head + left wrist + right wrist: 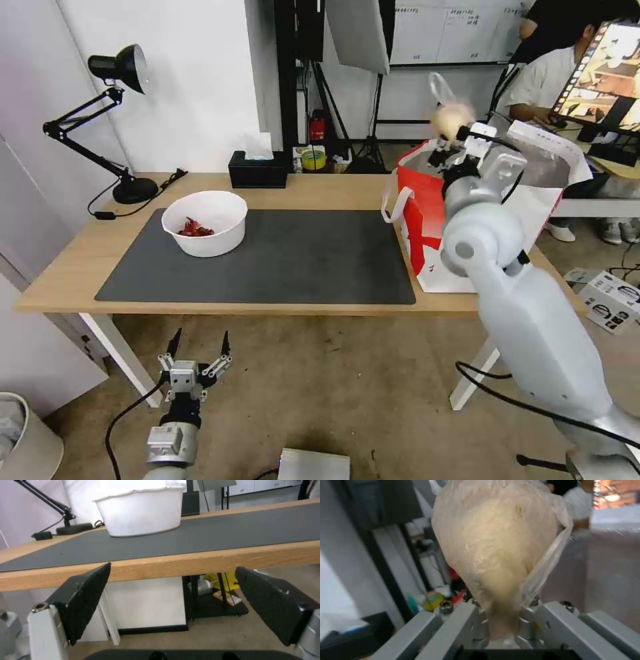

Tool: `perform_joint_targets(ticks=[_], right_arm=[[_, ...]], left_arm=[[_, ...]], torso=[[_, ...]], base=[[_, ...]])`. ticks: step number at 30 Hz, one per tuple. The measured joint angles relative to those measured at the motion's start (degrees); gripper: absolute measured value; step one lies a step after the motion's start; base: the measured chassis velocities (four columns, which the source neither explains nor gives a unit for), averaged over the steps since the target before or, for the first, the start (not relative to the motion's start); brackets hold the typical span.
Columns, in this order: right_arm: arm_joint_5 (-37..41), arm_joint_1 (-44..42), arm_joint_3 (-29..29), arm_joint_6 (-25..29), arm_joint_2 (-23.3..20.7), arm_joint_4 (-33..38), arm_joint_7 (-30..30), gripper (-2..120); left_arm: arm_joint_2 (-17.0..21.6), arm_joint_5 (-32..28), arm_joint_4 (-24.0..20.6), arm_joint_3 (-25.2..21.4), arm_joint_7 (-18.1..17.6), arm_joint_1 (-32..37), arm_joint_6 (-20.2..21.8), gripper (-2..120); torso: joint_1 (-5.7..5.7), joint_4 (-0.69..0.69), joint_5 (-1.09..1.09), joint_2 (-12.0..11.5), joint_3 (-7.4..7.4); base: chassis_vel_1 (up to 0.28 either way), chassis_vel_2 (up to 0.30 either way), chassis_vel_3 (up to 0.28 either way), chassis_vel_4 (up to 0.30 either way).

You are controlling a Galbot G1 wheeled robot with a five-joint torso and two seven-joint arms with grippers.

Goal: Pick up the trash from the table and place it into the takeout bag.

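Hanging above the open takeout bag at the table's right end, the knotted bag is pinched in the right gripper. Release over the opening seems due next. The left gripper is parked, spread, below the table edge; the white bowl remains.

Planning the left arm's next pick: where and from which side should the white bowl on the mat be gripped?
Probably the rim of the white bowl, from above, one finger inside the wall and one outside. The bowl stands upright and open-topped on the mat, and its body looks too broad to span. The near edge suits best: the left gripper hangs open below the table's front edge, and the red scraps lie low inside.
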Motion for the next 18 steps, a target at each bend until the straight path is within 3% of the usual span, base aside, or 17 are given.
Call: perform_joint_targets(ticks=[8, 15, 18], right_arm=[[1.57, 1.26, 0.55, -2.31, 1.33, -2.54, 4.51, 6], [2.23, 0.94, 1.19, -3.23, 1.0, -2.2, 4.86, 6], [2.48, 0.62, 1.47, -3.25, 0.74, -1.85, 4.72, 15]], left_arm=[[-0.26, 0.21, 0.09, -0.01, 0.0, 0.43, -0.7, 100], [-0.61, 0.39, 0.09, -0.01, 0.0, 0.67, -0.92, 100], [-0.73, 0.5, 0.11, 0.09, 0.0, 0.68, -0.94, 100]], torso=[[0.0, 0.0, -0.01, 0.0, 0.0], [0.0, 0.0, 0.0, 0.0, 0.0], [0.0, 0.0, 0.0, 0.0, 0.0]], base=[[0.0, 0.0, 0.0, 0.0], [0.0, 0.0, 0.0, 0.0], [0.0, 0.0, 0.0, 0.0]])
